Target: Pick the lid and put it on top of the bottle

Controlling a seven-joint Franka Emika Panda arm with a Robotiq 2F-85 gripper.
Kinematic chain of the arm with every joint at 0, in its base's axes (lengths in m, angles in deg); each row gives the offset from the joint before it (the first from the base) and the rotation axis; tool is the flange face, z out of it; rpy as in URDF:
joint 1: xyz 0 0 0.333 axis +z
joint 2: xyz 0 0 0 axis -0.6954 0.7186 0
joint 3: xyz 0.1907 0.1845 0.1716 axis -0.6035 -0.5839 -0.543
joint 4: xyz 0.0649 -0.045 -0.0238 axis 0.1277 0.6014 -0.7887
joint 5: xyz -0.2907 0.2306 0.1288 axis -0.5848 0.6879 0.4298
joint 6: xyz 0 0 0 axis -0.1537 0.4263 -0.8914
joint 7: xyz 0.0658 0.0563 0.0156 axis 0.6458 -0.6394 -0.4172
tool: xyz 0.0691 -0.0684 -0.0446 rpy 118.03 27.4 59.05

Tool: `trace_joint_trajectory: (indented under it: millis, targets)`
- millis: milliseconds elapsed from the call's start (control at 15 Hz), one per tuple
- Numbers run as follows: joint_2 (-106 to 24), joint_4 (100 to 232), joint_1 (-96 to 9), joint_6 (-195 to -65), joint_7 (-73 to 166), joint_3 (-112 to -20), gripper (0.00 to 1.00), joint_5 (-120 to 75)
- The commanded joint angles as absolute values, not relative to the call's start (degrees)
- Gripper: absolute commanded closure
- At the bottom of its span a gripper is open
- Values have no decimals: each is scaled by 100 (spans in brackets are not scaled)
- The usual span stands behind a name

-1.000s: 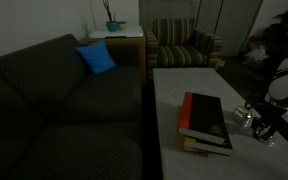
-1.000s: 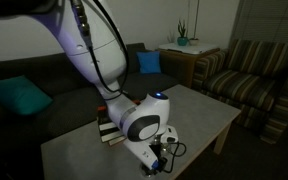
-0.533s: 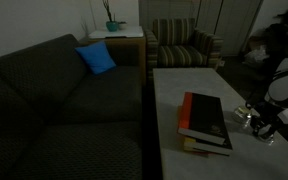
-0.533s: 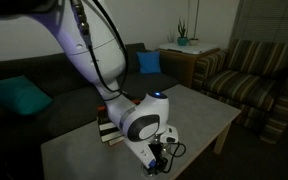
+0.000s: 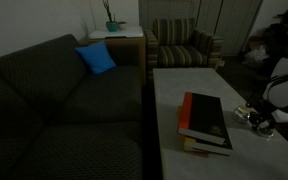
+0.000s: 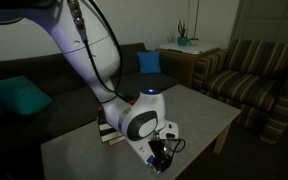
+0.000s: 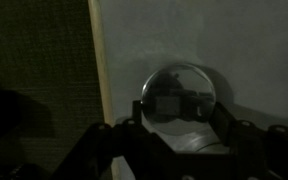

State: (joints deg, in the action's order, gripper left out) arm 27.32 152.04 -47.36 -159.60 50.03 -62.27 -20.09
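The scene is dim. In the wrist view the lid [image 7: 180, 94], a pale translucent round disc, lies between my gripper's [image 7: 181, 112] two dark fingers, above the grey table [image 7: 214, 40] near its left edge. The fingers stand against the lid's left and right rim. In both exterior views the gripper [image 5: 260, 119] [image 6: 158, 153] is low over the table beside the books. A small pale thing [image 5: 243, 111] next to the gripper may be the bottle; I cannot tell it for sure.
A stack of books [image 5: 205, 122] [image 6: 108, 131] lies on the table close to the gripper. A dark sofa [image 5: 64, 100] with a blue cushion [image 5: 96, 58] runs along the table. A striped armchair [image 5: 184, 44] stands beyond it.
The arm and gripper have shifted slightly over the table; the lid stays between the fingers.
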Motion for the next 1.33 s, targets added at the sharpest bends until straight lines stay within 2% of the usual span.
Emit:
trace_joint_trajectory:
  millis: [0,667,1267]
  targets:
    - [2732,15385,-4400,-16262,5302,-5904,57,-1976]
    - [2738,15964,-3395,-16543,6627,-4976,57,-1868]
    - [2608,16415,-3443,-17633,6314,-5067,57,-1746]
